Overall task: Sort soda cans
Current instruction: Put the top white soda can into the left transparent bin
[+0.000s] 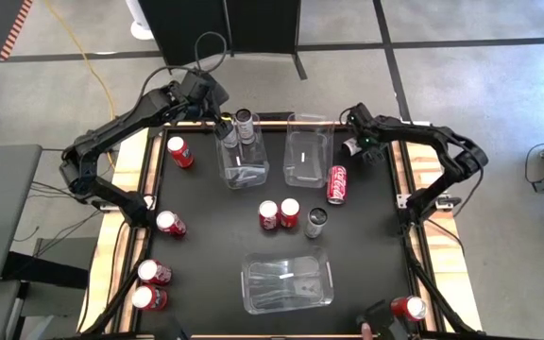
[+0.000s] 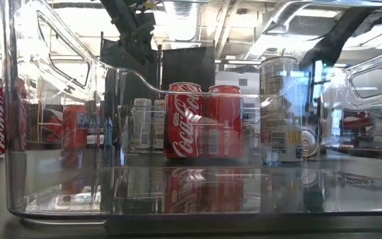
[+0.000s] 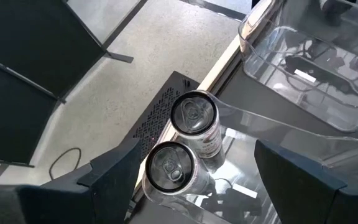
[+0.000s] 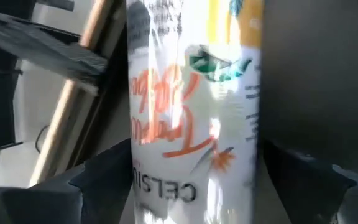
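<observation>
Between the right pincer's (image 4: 191, 186) fingers lies a white can (image 4: 194, 99).
</observation>
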Robot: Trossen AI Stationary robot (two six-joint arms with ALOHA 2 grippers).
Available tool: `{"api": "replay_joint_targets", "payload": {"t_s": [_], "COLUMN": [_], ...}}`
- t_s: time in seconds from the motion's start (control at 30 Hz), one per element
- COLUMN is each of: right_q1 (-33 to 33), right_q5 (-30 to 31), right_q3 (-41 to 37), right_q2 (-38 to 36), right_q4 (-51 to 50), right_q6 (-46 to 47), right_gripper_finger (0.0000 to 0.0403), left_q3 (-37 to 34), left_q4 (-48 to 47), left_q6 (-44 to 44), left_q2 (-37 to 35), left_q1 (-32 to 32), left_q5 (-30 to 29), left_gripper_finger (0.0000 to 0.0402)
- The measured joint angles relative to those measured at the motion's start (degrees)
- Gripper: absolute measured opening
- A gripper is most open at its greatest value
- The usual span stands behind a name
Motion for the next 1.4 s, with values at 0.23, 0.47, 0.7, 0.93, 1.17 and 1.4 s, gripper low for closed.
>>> {"api": "replay_joint_targets", "payload": {"t_s": [0.23, 0.47, 0.7, 0.93, 1.17, 1.4], "right_q1": [1.3, 6.0, 12.5, 19.5, 27.0, 33.4], "right_q5": [-1.1, -5.2, -6.2, -5.9, -20.4, -32.1], "right_q3": [0.1, -0.3, -0.2, -0.1, 0.0, 0.0], "right_q2": [1.6, -3.6, -16.5, -30.5, -35.2, -31.3], "right_q4": [0.0, 0.2, 1.6, 4.8, 16.3, 18.5], "right_q6": [-5.3, -7.7, -9.4, -13.4, -31.8, -45.1], "right_gripper_finger": [0.0273, 0.0238, 0.0246, 0.0246, 0.0245, 0.0245], "left_q3": [0.0, 0.0, 0.0, 0.0, 0.0, 0.0], "left_q4": [-0.1, -0.1, 0.0, 0.5, 3.8, 13.0], "left_q6": [-1.5, -2.1, -3.1, -0.6, 13.8, 18.3], "left_q2": [0.0, 0.0, 0.0, 0.0, 0.0, 0.0], "left_q1": [-0.1, -1.2, -3.5, -9.1, -17.2, -24.8], "left_q5": [0.0, 0.0, 7.4, 9.2, 9.3, 6.8], "left_gripper_finger": [0.0309, 0.0309, 0.0309, 0.0309, 0.0309, 0.0309]}}
